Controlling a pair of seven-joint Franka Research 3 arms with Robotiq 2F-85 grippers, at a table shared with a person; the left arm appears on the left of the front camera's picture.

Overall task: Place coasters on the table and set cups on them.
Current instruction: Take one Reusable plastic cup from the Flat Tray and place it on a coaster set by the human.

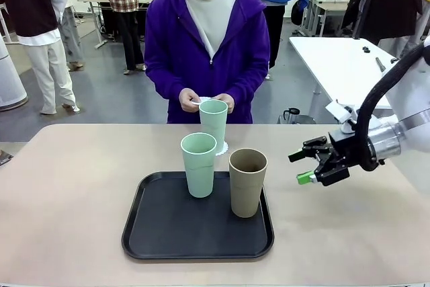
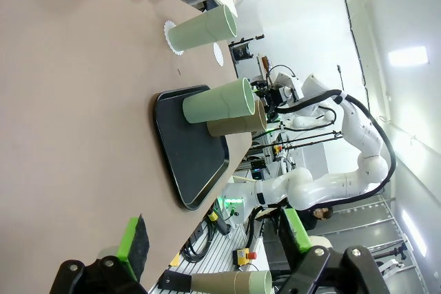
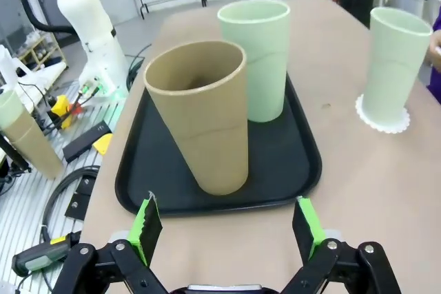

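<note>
Left gripper (image 2: 215, 235) gapes empty at its view's bottom edge. Centre frame, a mint cup (image 1: 199, 164) and brown cup (image 1: 247, 181) stand on the tray (image 1: 168, 233), a second mint cup (image 1: 213, 124) on a coaster (image 1: 222, 148) behind; right gripper (image 1: 299, 167), mid-right, open-jawed, empty.

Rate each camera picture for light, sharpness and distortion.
Front view: even, diffuse room light, sharp, no hard shadows around the tray. Left wrist view: rolled sideways, the table running up the frame, the white backdrop nearly washed out. Right wrist view: sharp, but wide-angle stretch makes the brown cup seem to lean.
</note>
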